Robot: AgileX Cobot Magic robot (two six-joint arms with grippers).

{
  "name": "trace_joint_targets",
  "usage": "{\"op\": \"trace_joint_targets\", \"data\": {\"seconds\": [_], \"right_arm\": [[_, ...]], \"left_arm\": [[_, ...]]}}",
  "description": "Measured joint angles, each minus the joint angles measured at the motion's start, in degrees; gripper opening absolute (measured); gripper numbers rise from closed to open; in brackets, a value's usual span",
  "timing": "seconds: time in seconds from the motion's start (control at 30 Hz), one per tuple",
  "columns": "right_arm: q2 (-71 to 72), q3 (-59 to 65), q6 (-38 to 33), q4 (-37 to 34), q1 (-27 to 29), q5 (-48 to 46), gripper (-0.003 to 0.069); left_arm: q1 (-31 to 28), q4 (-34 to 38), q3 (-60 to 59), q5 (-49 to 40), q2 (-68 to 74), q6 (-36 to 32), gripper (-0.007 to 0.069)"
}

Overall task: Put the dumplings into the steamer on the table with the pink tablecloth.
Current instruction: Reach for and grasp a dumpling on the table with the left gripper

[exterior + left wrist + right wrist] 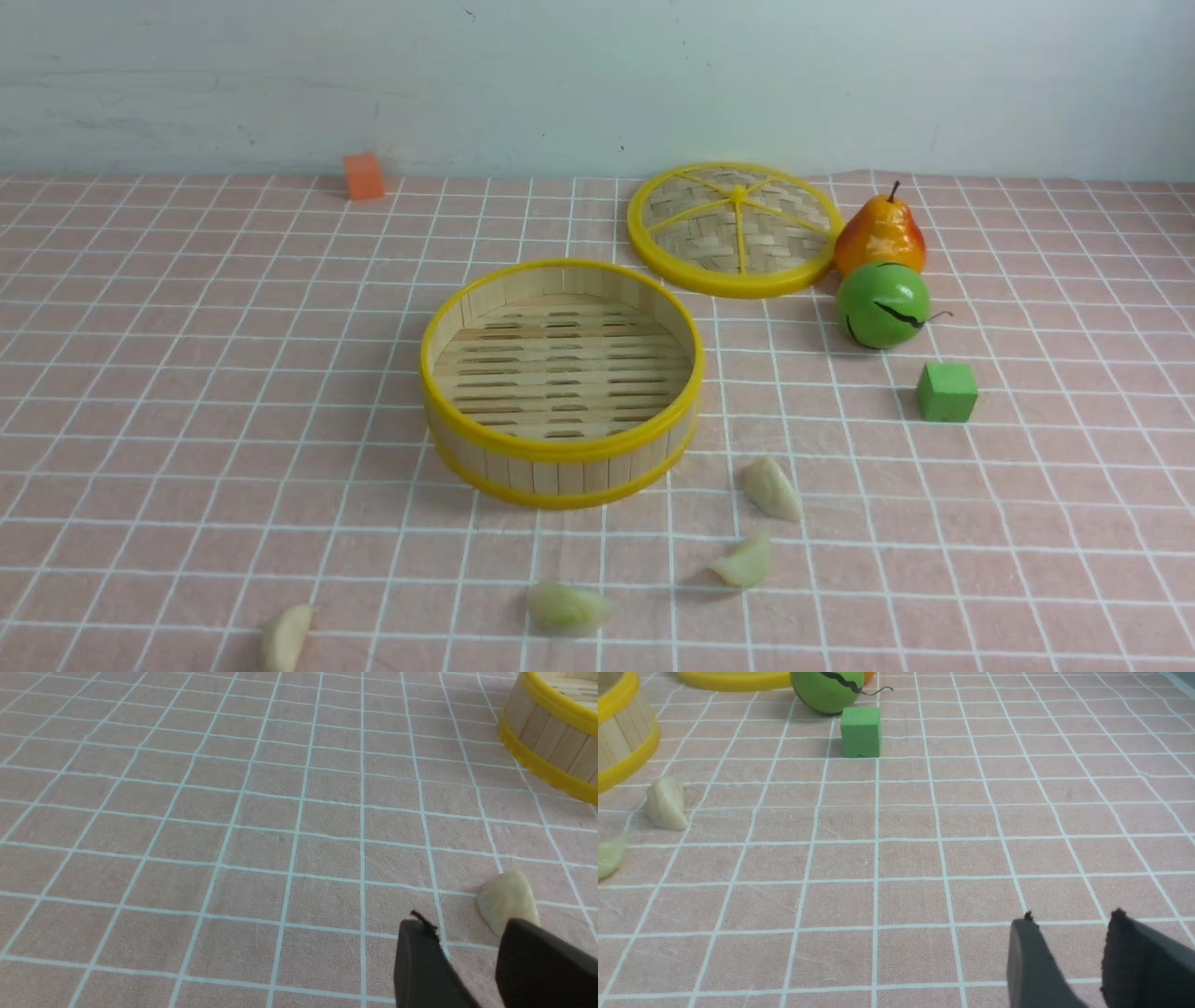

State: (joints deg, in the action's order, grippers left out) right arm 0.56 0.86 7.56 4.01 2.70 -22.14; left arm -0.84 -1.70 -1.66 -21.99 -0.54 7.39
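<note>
The steamer (560, 450) stands empty and open in the middle of the table's pink tablecloth (187, 373). Several dumplings lie on the cloth in front of it: one (772, 487) close to its wall, one (744, 561), one (569, 609) and one (285, 637) at the near edge. Neither gripper shows in the front view. My left gripper (467, 928) is open and empty, low over the cloth, with a dumpling (507, 900) just beyond one fingertip. My right gripper (1071, 921) is open and empty over bare cloth, far from two dumplings (667, 802) (607, 856).
The flat woven lid (733, 229) lies behind the steamer to the right. A pear (879, 233), a green fruit (882, 304) and a green cube (947, 392) sit right of it. An orange cube (363, 176) is at the back by the wall.
</note>
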Motion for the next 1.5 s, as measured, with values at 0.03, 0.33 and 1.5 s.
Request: {"op": "trace_joint_targets", "data": {"seconds": [0.03, 0.33, 1.5], "right_arm": [[0.0, 0.0, 0.0, 0.0, 0.0, 0.0, 0.0239], [0.0, 0.0, 0.0, 0.0, 0.0, 0.0, 0.0239], [0.0, 0.0, 0.0, 4.0, 0.0, -0.2, 0.0239]], "left_arm": [[0.0, 0.0, 0.0, 0.0, 0.0, 0.0, 0.0237], [0.0, 0.1, 0.0, 0.0, 0.0, 0.0, 0.0237], [0.0, 0.1, 0.0, 0.0, 0.0, 0.0, 0.0237]]}}
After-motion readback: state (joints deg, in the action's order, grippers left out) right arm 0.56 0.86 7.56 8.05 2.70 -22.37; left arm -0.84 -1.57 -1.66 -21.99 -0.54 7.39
